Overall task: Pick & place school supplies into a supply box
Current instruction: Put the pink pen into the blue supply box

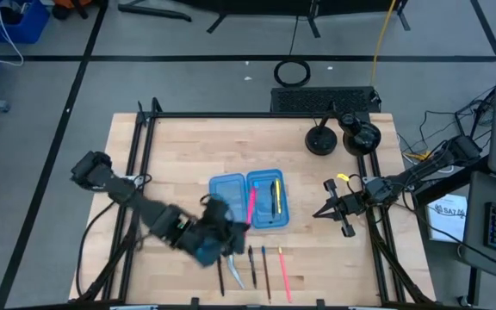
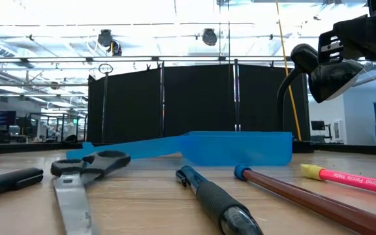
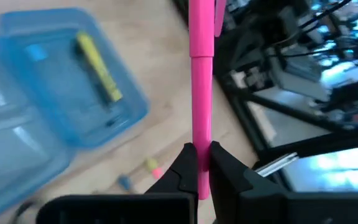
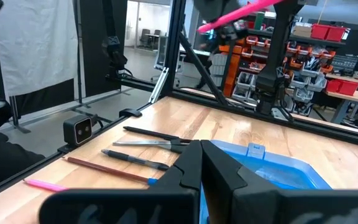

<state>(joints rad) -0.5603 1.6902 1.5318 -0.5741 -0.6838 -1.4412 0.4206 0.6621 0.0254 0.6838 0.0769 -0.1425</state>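
We see the left gripper (image 3: 199,163) squeezing a pink pen (image 3: 200,87) tight, up above the blue supply box (image 1: 250,200). The right gripper (image 4: 200,163) waits beside the box, pinched closed, holding nothing.

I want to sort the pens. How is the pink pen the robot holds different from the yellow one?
The pink pen is up in the air, pinched in the left hand; the yellow pen lies flat inside the blue box. The pink one is plain bright pink along its length; the yellow one has dark marks on it. Both are thin, straight pens.
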